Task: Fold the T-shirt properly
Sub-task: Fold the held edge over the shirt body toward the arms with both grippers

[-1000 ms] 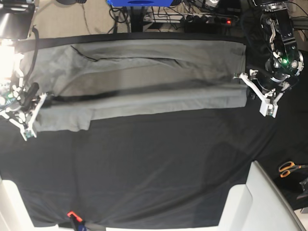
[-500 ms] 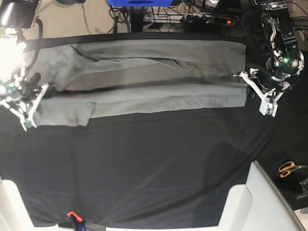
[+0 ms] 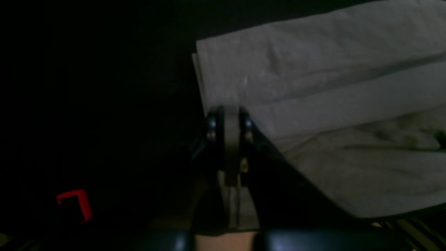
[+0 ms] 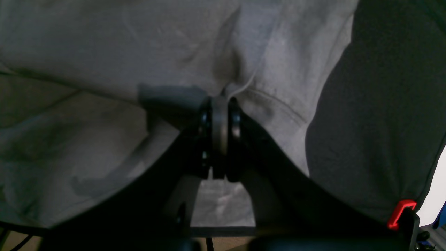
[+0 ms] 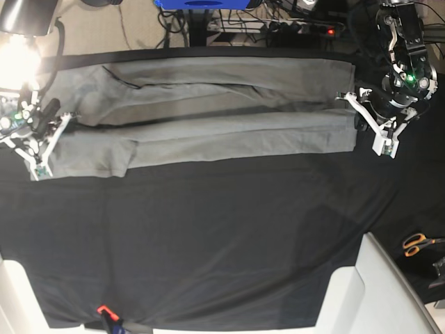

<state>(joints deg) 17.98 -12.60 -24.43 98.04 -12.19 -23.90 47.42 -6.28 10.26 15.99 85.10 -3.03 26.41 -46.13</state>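
The grey T-shirt point(image 5: 208, 104) lies stretched in a long band across the far part of the black table cloth point(image 5: 208, 236), with a lengthwise fold running through it. My left gripper point(image 5: 360, 120) is at the band's right end. In the left wrist view its jaws point(image 3: 228, 118) are shut on the edge of the T-shirt point(image 3: 313, 104). My right gripper point(image 5: 55, 139) is at the left end. In the right wrist view it point(image 4: 219, 103) is shut on a puckered bit of the T-shirt point(image 4: 139, 42).
Orange-handled scissors point(image 5: 417, 243) lie at the right edge. White blocks point(image 5: 361, 292) stand at the front corners, with a small red clip point(image 5: 104, 309) at the cloth's front edge. A bright lamp point(image 5: 17, 56) glares at the far left. Cables lie beyond the table's far edge.
Both grippers have moved toward the far edge with the shirt's ends. The right gripper moved more, and the shirt's near edge has drawn back, narrowing the band.
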